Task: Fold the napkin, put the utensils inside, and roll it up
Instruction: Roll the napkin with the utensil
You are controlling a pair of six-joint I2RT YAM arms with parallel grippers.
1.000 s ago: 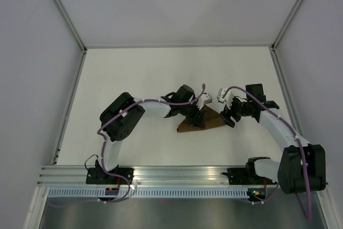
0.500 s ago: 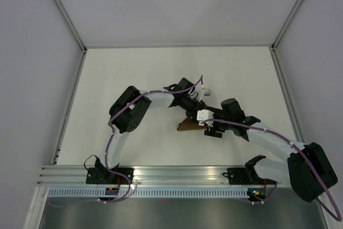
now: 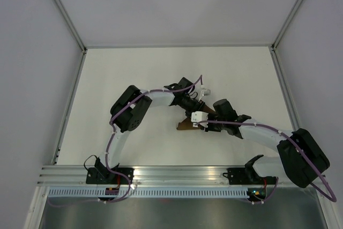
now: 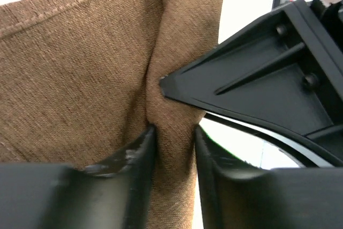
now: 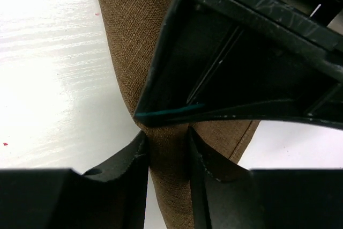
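The dark-brown matte cloth napkin [image 3: 185, 126], bunched into a small wedge whose long axis runs roughly left-right at the middle of the white desk [image 3: 134, 73], is pinched along a raised fold by the narrowed left pincer [image 4: 172, 133] and right pincer [image 5: 165, 139].

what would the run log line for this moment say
left end effector: shut on napkin fold | right end effector: shut on napkin fold, tips next to left | utensil: not visible
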